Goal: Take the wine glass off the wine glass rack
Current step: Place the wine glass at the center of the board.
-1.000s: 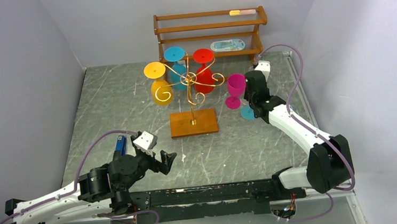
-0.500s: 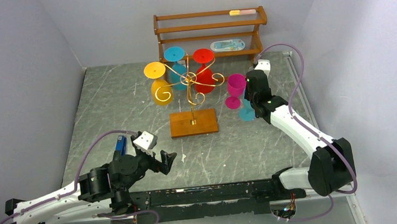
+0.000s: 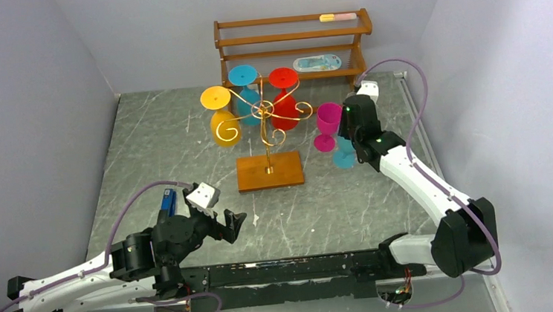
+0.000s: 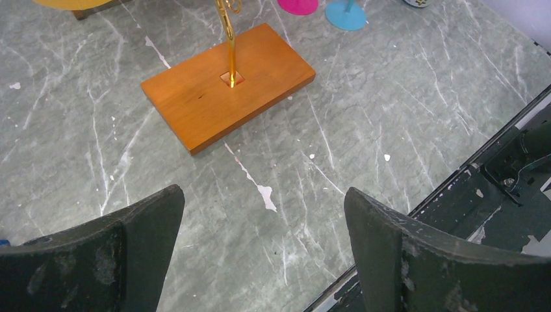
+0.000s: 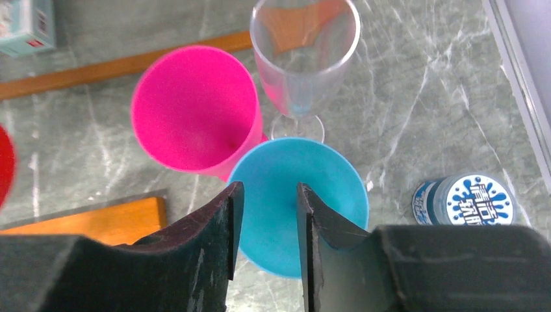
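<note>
The wine glass rack (image 3: 265,138), a gold pole with scroll arms on a brown wooden base (image 4: 227,84), stands mid-table. A yellow glass (image 3: 219,112), a teal glass (image 3: 243,77) and a red glass (image 3: 283,88) hang on it. A light blue wine glass (image 5: 325,214) stands upright on the table beside a pink one (image 5: 195,107) and a clear one (image 5: 305,58). My right gripper (image 5: 266,188) hovers over the blue glass's mouth, jaws a narrow gap apart, gripping nothing. My left gripper (image 4: 263,195) is wide open and empty near the front edge.
A three-tier brown wooden shelf (image 3: 291,43) stands at the back wall with small items on it. A can with a blue and white lid (image 5: 464,201) sits right of the glasses. A small blue object (image 3: 167,202) lies by the left arm.
My right arm has shifted slightly up and back from the blue glass, which stays standing on the table. The left arm has not moved.
</note>
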You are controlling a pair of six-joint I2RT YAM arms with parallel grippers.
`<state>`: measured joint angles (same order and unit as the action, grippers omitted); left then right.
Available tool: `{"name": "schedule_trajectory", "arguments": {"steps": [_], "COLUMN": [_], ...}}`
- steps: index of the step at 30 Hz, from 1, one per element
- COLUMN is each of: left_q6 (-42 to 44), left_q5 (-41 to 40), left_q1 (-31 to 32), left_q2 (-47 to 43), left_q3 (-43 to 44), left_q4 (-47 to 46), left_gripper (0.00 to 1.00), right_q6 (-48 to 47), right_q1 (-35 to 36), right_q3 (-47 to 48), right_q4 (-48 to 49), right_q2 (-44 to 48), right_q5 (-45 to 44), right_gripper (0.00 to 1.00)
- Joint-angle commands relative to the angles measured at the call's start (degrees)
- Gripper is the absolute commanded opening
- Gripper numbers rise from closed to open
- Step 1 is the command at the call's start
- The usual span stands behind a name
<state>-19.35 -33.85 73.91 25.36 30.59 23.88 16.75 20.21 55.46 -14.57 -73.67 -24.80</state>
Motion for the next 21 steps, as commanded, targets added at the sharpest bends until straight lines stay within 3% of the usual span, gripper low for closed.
{"name": "schedule_trajectory", "arguments": {"steps": [1, 7, 17, 21], "left_q6": [-0.5, -0.4, -0.9, -0.9], "left_q5": [-0.8, -0.8, -0.5, -0.5], "left_q1": [-0.2, -0.2, -0.2, -0.2], "left_q2": [0.1, -0.2, 0.4, 1.2], "left_q3": [1.1, 1.1, 1.0, 1.0], "left_q4": [0.6, 0.5, 0.7, 0.6], "left_gripper": [0.97, 0.97, 0.97, 0.97], "right_q6": [1.0, 0.4, -2.6, -4.0], "right_q1": [-0.3, -0.3, -0.1, -0.2], "right_q3": [2.4, -0.4, -1.6, -1.5], "right_q4": [-0.4, 2.0, 1.4, 1.2], "right_q2": [3.5, 3.5, -1.3, -2.2], "right_q5": [2.5, 11.3, 9.0, 8.3], "right_gripper": [0.42, 0.49, 0.48, 0.41]}}
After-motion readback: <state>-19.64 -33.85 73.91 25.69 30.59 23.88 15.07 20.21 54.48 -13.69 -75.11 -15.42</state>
